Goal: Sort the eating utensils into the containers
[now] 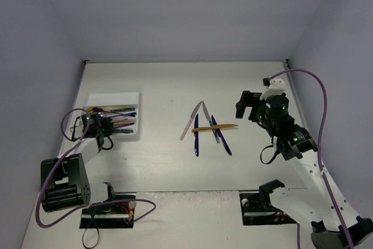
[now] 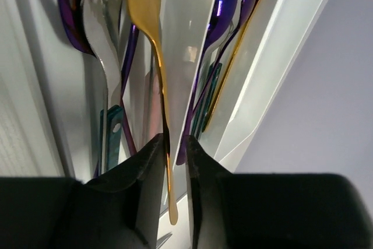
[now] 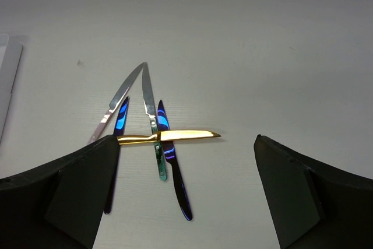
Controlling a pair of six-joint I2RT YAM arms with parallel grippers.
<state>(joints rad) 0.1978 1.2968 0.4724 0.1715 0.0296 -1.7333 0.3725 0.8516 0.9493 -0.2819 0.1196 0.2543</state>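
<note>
Presently the left gripper (image 2: 174, 154) is hovering low over the near end of the tray (image 1: 113, 93), which is sitting at the left of the table (image 1: 157, 167). A gold utensil (image 2: 156, 56) is running from the tray up between its fingers (image 2: 145, 170), the thin handle touching one of them. The jaws are standing nearly together, yet a sliver of light is showing beside the handle, so I cannot tell whether they are pinching it. Around it a silver fork (image 2: 100, 39), a purple piece (image 2: 69, 21) and a teal handle (image 2: 113, 135) are lying packed in the compartments (too crowded to sort by kind).

The right gripper (image 1: 249, 107) is hanging just right of five knives lying mid-table, its jaws spread wide and holding nothing. A gold knife (image 3: 175, 136) is lying crosswise over a teal-handled knife (image 3: 152, 115) and a blue knife (image 3: 175, 173). A second blue knife (image 3: 119, 122) and a pink-handled knife (image 3: 116, 100) are lying to their left, the two silver blades nearly meeting at their tips.
</note>
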